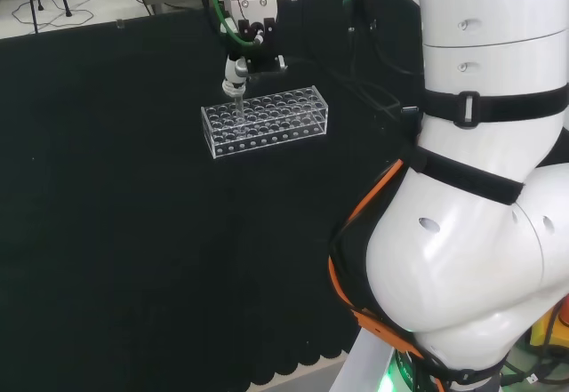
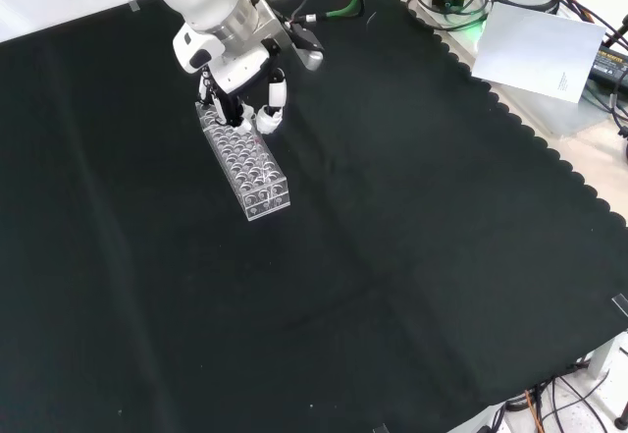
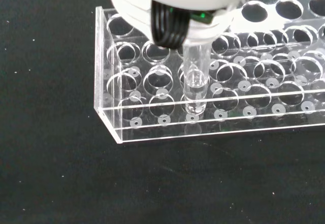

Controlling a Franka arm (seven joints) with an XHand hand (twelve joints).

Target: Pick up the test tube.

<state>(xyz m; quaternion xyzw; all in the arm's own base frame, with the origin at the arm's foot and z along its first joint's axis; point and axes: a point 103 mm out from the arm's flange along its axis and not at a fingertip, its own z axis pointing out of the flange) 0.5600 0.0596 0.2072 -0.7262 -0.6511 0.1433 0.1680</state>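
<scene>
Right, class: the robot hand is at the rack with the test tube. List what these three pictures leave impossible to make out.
- Wrist view: the top of the test tube is hidden behind the robot hand, so the grip is unseen.
- Head view: the tube is too small and clear to trace inside the rack.
- Front view: the fingers cover the rack's far end.

Bench under black cloth (image 2: 392, 256)

1 clear rack (image 2: 250, 163) of round holes rests directly on the cloth, toward the front view's upper left.
</scene>
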